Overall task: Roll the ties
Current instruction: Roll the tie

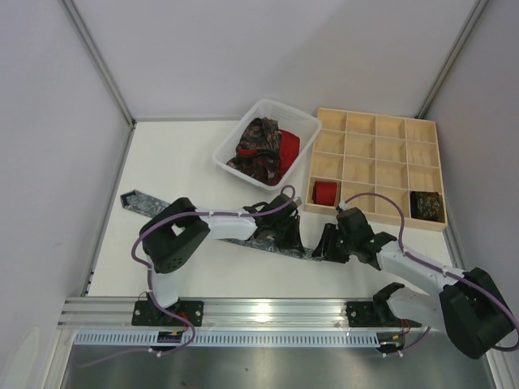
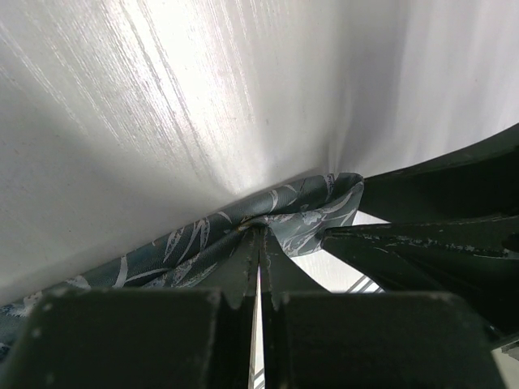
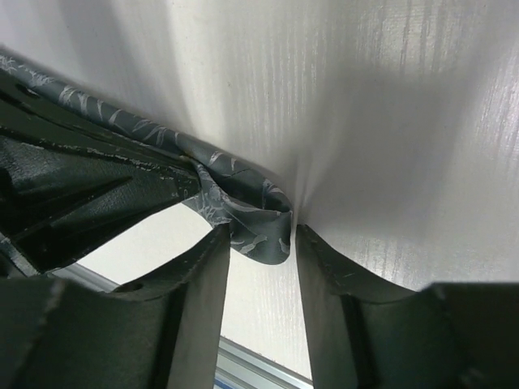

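A grey patterned tie (image 1: 139, 200) lies slanted across the table from the far left towards the middle. My left gripper (image 1: 285, 229) is shut on it near its right end; in the left wrist view its jaws (image 2: 259, 235) pinch the bunched fabric (image 2: 186, 243) with only a hairline gap. My right gripper (image 1: 326, 247) is just to the right. In the right wrist view its fingers (image 3: 258, 235) stand a little apart, and the tie's folded end (image 3: 251, 219) between the tips does not yet touch the right one. More ties, maroon paisley and red, lie in the white basket (image 1: 231, 139).
The wooden grid tray (image 1: 377, 166) stands at the back right, with a red roll (image 1: 324, 192) and a dark roll (image 1: 426, 204) in its near compartments. Grey walls close in the left and right sides. The metal rail (image 1: 268, 312) runs along the near edge.
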Robot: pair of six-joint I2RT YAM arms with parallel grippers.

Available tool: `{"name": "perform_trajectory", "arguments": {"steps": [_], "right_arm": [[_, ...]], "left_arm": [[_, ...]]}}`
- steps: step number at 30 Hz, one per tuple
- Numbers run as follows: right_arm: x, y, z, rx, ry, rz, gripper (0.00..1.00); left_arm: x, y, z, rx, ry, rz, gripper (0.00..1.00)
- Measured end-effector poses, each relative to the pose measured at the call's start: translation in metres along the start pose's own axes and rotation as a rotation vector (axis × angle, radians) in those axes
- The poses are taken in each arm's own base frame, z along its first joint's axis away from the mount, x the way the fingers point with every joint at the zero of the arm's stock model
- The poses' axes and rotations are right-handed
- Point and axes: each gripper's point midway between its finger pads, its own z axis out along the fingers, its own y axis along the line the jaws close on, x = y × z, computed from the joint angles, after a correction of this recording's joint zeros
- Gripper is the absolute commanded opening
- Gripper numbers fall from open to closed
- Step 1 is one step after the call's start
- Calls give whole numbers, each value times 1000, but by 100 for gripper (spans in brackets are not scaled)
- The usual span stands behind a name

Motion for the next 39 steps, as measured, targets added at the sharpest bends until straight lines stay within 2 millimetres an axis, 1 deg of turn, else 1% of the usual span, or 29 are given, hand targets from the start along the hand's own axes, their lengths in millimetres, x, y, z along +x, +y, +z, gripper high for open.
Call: {"name": "perform_trajectory", "arguments": {"steps": [4,7,8,10,16,18,20,24,27,32,39], "right_arm": [[-1,4,-3,-23,-10,-7,36],[-3,10,-7,-51,-19,-13,25],[-3,11,-8,-55,-16,-13,18],[-2,14,-8,-61,-6,-11,12],[-5,28,-6,-78,26,-15,4],[-4,34,-6,-87,32,-19,3],[-4,40,-6,-95,35,-22,0],[-9,46,-8,-87,18,-13,0],[-10,45,-9,-67,9,3,0],[-8,36,-14,-17,4,43,0],[-7,32,-20,8,-4,83,0]], "left_arm": [[0,0,1,5,5,-1,0],[0,0,1,7,8,0,0],[0,0,1,9,9,1,0],[0,-1,1,12,10,2,0],[0,-1,2,15,12,5,1],[0,-1,2,16,13,5,1],[0,-2,2,16,13,5,1],[0,-2,2,16,13,5,1],[0,-2,2,16,12,6,0],[-1,-1,1,11,2,10,1],[0,7,-6,-28,-10,27,0]]}}
